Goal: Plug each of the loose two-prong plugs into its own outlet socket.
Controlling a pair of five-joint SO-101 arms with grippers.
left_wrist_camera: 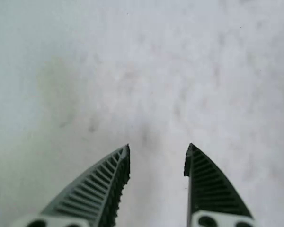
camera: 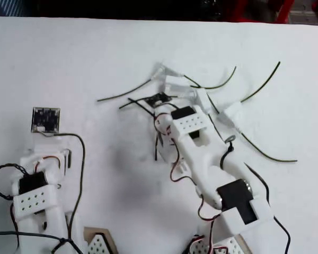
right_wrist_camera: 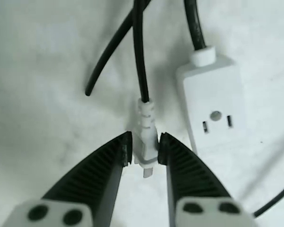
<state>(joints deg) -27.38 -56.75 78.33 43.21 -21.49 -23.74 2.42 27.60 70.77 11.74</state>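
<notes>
- The white table [camera: 69, 63] is taken in only in part from the high view, with both arms set at its near edge.
- The right arm [camera: 201, 159] is stretched toward the table's middle, where thin dark cords [camera: 265, 82] are strewn; their spread is given by the high view alone.
- The left arm [camera: 37, 185] is kept at the near left, well apart from the cords.
- The outlet socket [right_wrist_camera: 213, 104] is laid flat with its slotted face up, a thick black cord leading away from it. Its slots are made out in the right wrist view.
- The left gripper [left_wrist_camera: 157, 151] is seen in its own wrist view, spread wide over bare table with nothing held.
- The right gripper [right_wrist_camera: 144, 142] is closed tight upon a plug.
- The two-prong plug [right_wrist_camera: 146, 118] is pinched by its white body just beside the socket and is not inserted. A prong is seen protruding toward the wrist.
</notes>
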